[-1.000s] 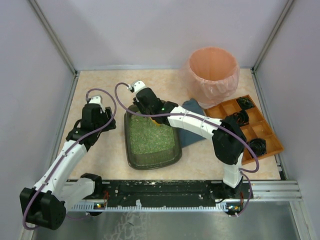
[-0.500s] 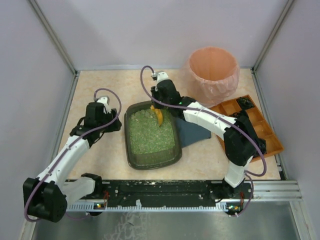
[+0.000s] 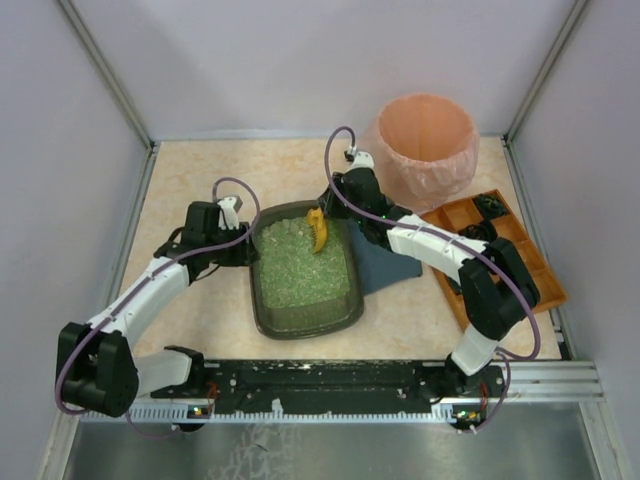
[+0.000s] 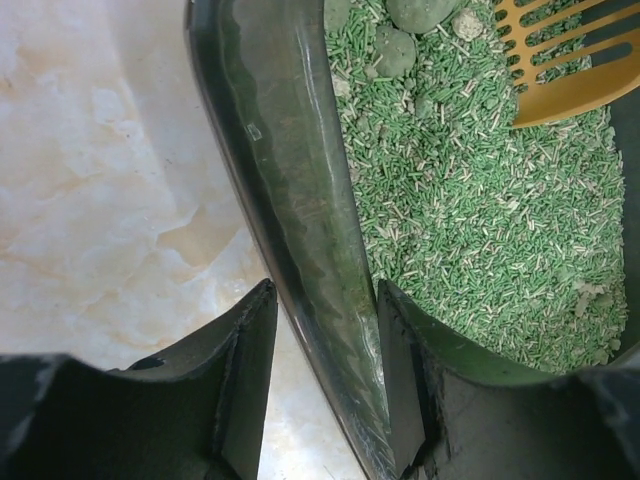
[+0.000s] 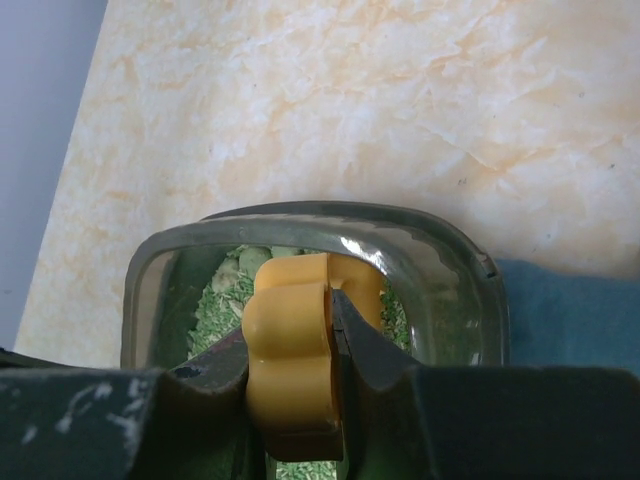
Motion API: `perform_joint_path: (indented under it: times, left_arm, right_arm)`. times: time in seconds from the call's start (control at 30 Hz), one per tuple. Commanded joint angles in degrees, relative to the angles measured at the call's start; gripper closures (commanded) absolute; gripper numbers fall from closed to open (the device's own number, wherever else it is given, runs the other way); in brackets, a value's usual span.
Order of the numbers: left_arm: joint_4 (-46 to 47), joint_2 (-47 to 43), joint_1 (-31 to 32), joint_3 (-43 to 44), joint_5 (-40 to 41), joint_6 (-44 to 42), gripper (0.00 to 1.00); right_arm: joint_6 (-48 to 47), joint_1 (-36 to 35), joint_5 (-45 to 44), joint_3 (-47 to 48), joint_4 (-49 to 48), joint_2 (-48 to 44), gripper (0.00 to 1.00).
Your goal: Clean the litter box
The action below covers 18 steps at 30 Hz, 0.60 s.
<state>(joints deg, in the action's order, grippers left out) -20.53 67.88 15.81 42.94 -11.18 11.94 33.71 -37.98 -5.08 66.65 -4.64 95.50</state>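
The dark litter box [image 3: 300,328] with green litter sits mid-table. My left gripper [image 3: 247,245] is open and straddles its left rim [image 4: 290,180]: one finger is inside against the wall, the other outside with floor showing between it and the rim. My right gripper [image 3: 335,205] is shut on the handle [image 5: 290,360] of a yellow slotted scoop [image 3: 318,230]. It holds the scoop over the box's far end, blade tip in or just above the litter [image 4: 570,60]. Greenish clumps [image 4: 400,45] lie near the blade.
A blue cloth [image 3: 385,265] lies under the box's right side. The pink-lined round bin [image 3: 427,140] stands at the back right. The orange compartmented tray [image 3: 510,255] with dark items is at the right. Grey walls enclose the table.
My right gripper has carried the scoop rightward along the box's far end. My left gripper has moved right, up to the box's left rim.
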Motion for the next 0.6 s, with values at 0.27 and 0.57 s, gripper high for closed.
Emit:
perform_joint_path:
  times: [0.27,0.57]
  left_arm:
    - [0.2,4.0,2.2,2.3,-2.4,-2.1,0.62]
    - [-1.6,6.5,3.7,3.5,-2.1,-2.7,0.67]
  right_arm:
    - [8.6,-1.0,8.6,-7.7,-6.4,0.8,1.0]
    - [9.5,-5.4,16.5,-5.6,-11.1,7.7,1.0]
